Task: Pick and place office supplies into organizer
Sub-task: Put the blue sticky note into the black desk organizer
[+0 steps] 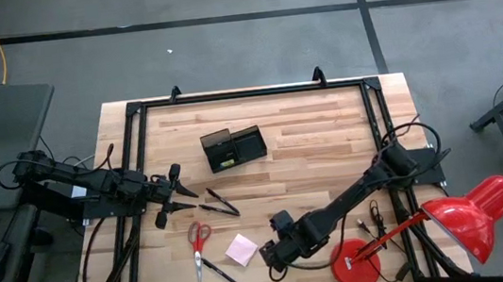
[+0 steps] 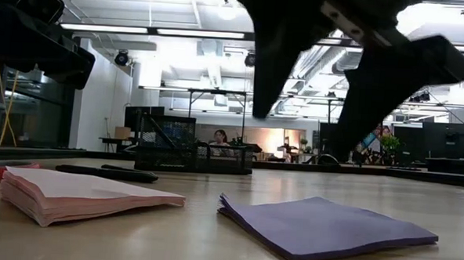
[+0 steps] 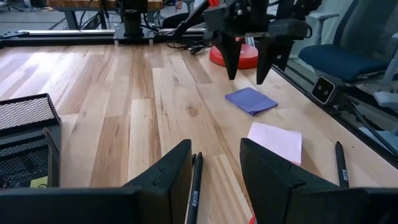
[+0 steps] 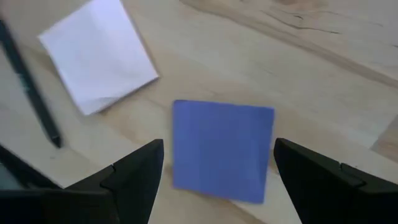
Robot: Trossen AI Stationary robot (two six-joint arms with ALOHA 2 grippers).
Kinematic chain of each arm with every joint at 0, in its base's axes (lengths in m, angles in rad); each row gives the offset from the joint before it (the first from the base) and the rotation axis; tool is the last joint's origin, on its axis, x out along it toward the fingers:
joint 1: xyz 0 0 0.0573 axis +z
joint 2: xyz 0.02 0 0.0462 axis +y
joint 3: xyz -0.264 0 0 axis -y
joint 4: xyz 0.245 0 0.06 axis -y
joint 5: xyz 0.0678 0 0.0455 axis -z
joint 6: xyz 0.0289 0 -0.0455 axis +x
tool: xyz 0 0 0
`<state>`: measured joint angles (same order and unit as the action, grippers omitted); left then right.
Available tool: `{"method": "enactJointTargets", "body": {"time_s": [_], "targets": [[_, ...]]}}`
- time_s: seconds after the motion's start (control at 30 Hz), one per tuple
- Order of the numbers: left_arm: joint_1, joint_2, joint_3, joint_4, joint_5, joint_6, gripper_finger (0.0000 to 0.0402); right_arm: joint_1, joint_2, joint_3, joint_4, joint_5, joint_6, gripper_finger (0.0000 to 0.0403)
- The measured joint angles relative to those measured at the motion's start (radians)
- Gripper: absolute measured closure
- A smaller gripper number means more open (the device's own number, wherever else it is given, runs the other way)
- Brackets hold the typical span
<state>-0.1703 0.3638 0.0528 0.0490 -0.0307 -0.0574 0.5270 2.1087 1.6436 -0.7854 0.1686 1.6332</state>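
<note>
The purple pad (image 4: pixel 221 146) lies flat on the wooden table near its front edge, with the pink pad (image 2: pixel 80 192) beside it. My right gripper (image 3: pixel 245 74) hangs open above the purple pad, pointing down, one finger over each side and clear of it. In the high view the gripper (image 1: pixel 272 255) hides the purple pad. Red-handled scissors (image 1: pixel 197 239) and black pens (image 1: pixel 219 203) lie left of the pink pad (image 1: pixel 241 248). The black organizer (image 1: pixel 233 149) stands farther back. My left gripper (image 1: pixel 174 195) waits open at the left, with a pen (image 3: pixel 194 186) on the table below it.
A red desk lamp stands at the front right, its round base (image 1: pixel 355 262) close to my right gripper and its shade (image 1: pixel 474 215) over the table's right edge. Another pen (image 1: pixel 217 272) lies by the front edge. Two black pens lie between the organizer and the pads.
</note>
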Motion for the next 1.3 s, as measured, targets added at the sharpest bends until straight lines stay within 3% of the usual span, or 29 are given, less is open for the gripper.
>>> {"method": "enactJointTargets", "body": {"time_s": [0.37,0.57,0.9,1.1,1.3], "targets": [[0.0,0.0,0.0,0.001,0.0,0.0,0.0279,0.004,0.006,-0.005,-0.064,0.024,-0.015,0.0105],[0.0,0.0,0.0,0.002,0.0,0.0,0.0279,0.006,0.039,-0.005,-0.016,0.035,-0.043,0.0105],[0.0,0.0,0.0,0.0,0.0,0.0,0.0279,-0.005,0.094,-0.001,-0.018,-0.041,-0.072,0.0108],[0.0,0.0,0.0,0.001,0.0,0.0,0.0279,-0.005,0.099,-0.003,-0.024,-0.041,-0.068,0.0154],[0.0,0.0,0.0,0.001,0.0,0.0,0.0279,-0.002,0.102,-0.004,-0.016,-0.011,-0.063,0.0244]]}}
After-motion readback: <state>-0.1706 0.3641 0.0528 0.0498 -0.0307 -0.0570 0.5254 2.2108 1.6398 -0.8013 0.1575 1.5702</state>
